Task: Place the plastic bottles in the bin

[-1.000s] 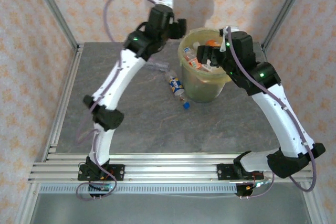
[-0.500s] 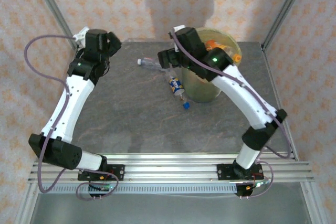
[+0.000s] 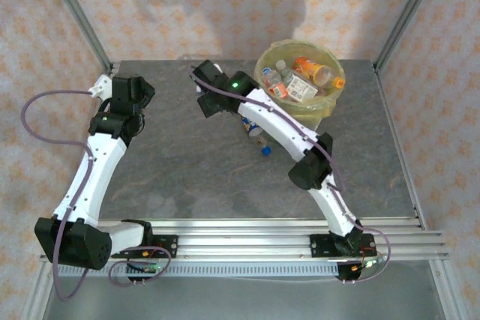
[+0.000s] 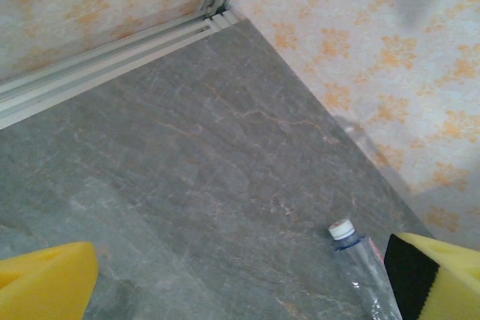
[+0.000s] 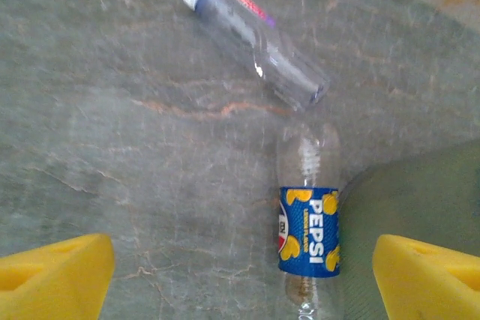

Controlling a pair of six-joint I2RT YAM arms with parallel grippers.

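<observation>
**Both pincers released, two bottles lying loose on the desk**

The right pincer [image 5: 240, 279] is hanging over the desk [image 5: 112, 148] with its yellow fingers [image 5: 52, 273] spread wide, gripping nothing. The Pepsi bottle [image 5: 309, 231] is lying flat between those fingers, much nearer one than the other, with its length pointing straight ahead of the pincer. The fingers are not touching the desk. Ahead of the pincer, just past the Pepsi bottle's far end, the clear bottle [image 5: 255, 39] with a white cap is lying at a slant, close to the Pepsi bottle but apart from it. The bin [image 5: 409, 185] is standing right beside the Pepsi bottle, on the side of the nearer finger.

The left pincer [image 4: 240, 290] is likewise standing released and holding nothing. The clear bottle is lying just inside one of its fingers, cap pointing ahead of the pincer, and bare desk is showing across the rest of the gap.

From above, the left pincer is sitting well apart from the bin, with the right pincer between the two. Several bottles [image 3: 306, 67] are lying inside the bin, beyond the right pincer.
</observation>
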